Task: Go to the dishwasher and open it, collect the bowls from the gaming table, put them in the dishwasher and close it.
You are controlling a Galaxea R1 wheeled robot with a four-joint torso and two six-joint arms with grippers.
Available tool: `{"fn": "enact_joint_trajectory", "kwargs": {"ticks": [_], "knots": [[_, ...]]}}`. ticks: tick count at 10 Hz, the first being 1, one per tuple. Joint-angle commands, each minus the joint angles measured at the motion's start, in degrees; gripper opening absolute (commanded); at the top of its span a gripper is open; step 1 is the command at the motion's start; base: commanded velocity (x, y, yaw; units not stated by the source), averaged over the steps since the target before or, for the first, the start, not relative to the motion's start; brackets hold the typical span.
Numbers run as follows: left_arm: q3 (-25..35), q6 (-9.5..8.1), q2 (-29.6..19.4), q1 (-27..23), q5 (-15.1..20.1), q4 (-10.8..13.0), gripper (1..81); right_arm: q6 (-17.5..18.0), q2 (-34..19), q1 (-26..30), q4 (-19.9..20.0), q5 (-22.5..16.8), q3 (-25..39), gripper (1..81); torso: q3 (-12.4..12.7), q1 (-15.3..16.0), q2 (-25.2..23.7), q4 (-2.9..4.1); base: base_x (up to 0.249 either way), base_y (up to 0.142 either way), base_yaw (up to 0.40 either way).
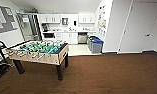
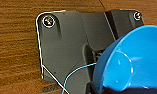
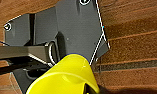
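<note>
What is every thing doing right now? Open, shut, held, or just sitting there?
blue bowl: carried at the left wrist, above the brown floor.
yellow bowl: carried at the right wrist, above the floor.
dishwasher: looks shut, too far to be sure.
table-football table: standing, untouched.
blue-lidded bins: lids shut.

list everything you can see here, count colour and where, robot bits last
foosball table: one, pale wood with green pitch, left on brown carpet
dishwasher: one, steel-grey, in the far kitchen counter
white cupboards: several, above and below the counter
bins: blue-lidded grey, right of the dishwasher
door: one, white, right wall
blue bowl: one, close at the left wrist
yellow bowl: one, close at the right wrist
dark wrist plate: robot's own, over the carpet
</note>
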Motion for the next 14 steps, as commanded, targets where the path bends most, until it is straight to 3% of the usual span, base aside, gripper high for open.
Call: {"fn": "enact_joint_trajectory", "kwargs": {"ticks": [1,14], "knots": [[-0.2,0.06,-0.5,-1.8,2.3,-0.1,1.0,-0.2,-1.4,1.4,-0.6,-3.1,0.1,1.0,0.0,0.0,0.0,0.00,0.155,0.000,0.000],[-0.2,-0.03,-0.3,-1.7,2.3,0.3,1.0,-0.1,-1.2,1.7,-0.5,-3.2,-0.1,1.0,0.0,0.0,0.0,0.00,0.170,0.000,0.000]]}}
